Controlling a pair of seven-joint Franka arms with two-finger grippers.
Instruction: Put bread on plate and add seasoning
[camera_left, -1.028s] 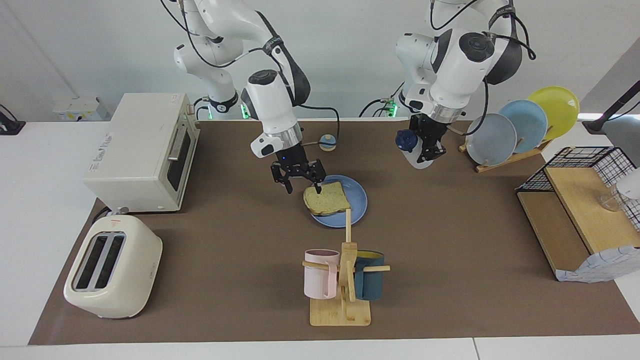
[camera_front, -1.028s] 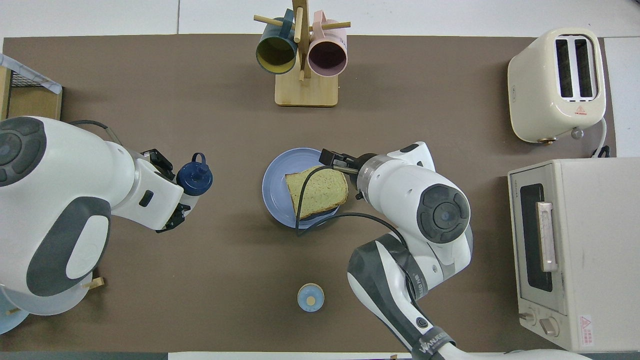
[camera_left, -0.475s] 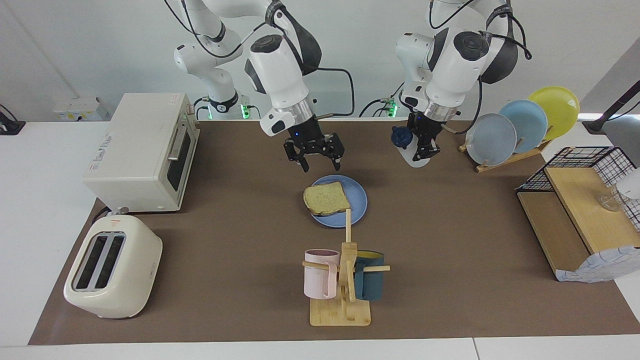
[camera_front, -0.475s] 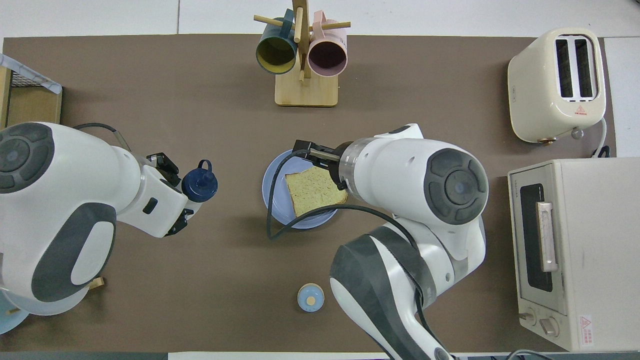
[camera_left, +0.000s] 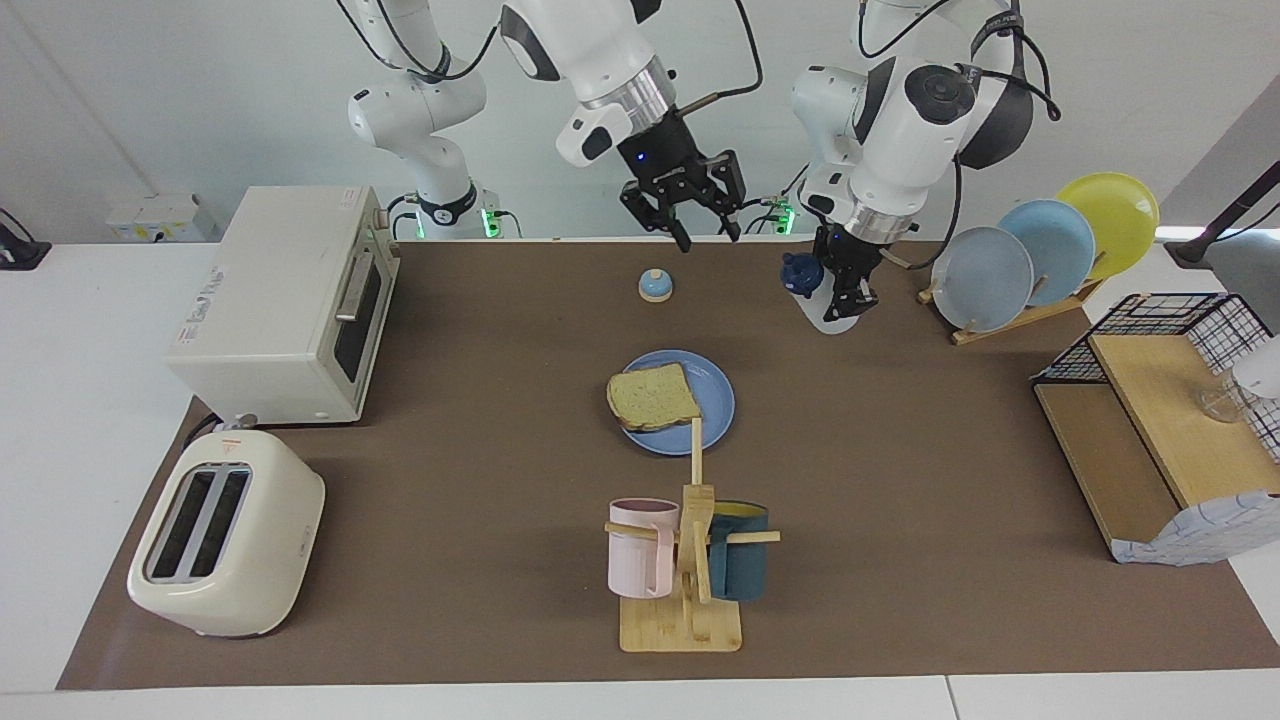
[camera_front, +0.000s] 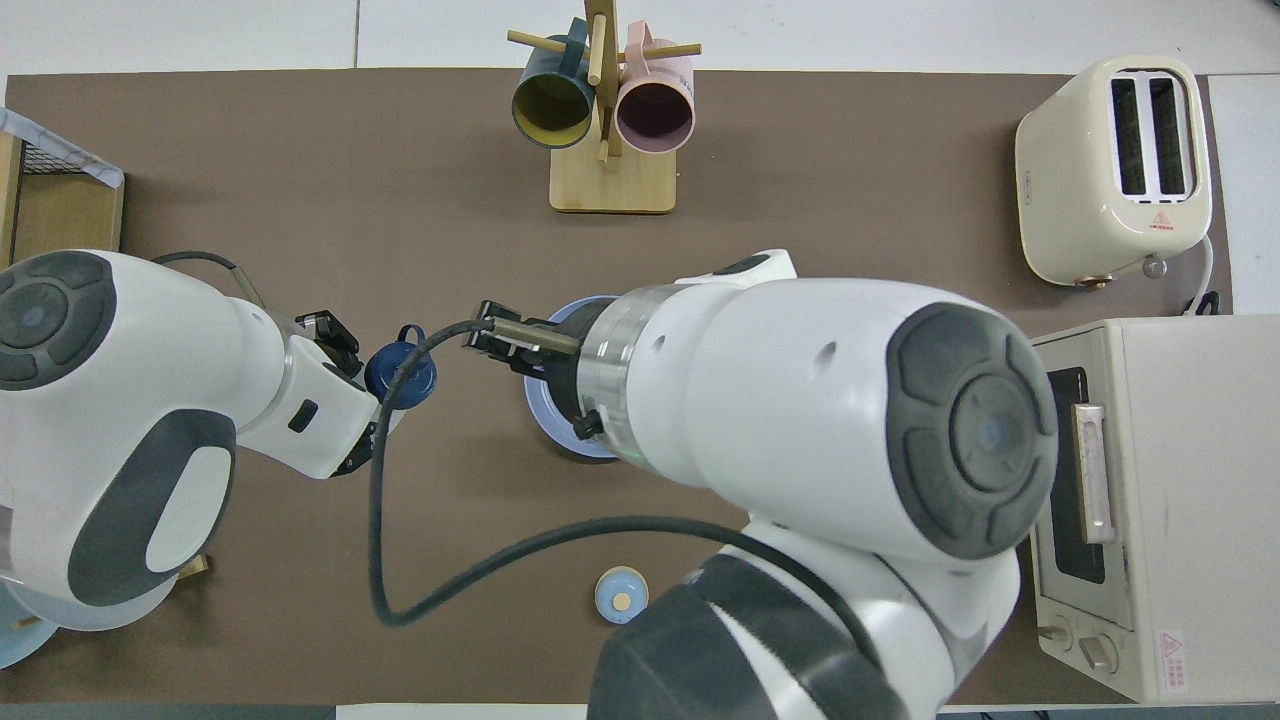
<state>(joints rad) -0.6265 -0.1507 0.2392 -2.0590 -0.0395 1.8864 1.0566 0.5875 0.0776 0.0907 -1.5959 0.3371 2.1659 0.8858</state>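
The bread (camera_left: 653, 398) lies flat on the blue plate (camera_left: 715, 400) in the middle of the table, overhanging the rim toward the right arm's end. My right gripper (camera_left: 708, 236) hangs high over the plate's side toward the left gripper, open, nothing between its fingers. My left gripper (camera_left: 852, 290) is shut on the seasoning (camera_left: 833, 312), a whitish bottle held tilted above the table beside the plate rack, navy cap (camera_left: 800, 274) pointing toward the plate. In the overhead view the right arm hides the bread; only the plate's rim (camera_front: 540, 412) and the seasoning's cap (camera_front: 400, 370) show.
A small blue dome (camera_left: 655, 285) sits near the robots. A mug rack (camera_left: 685, 560) stands just beyond the plate. An oven (camera_left: 290, 300) and a toaster (camera_left: 225, 545) occupy the right arm's end; a plate rack (camera_left: 1040, 250) and a wire-and-wood shelf (camera_left: 1160, 420) occupy the left arm's end.
My right gripper has let go of the bread and risen from the plate to high over its side toward the left gripper. The bread stays on the plate. The left gripper with the seasoning barely shifted.
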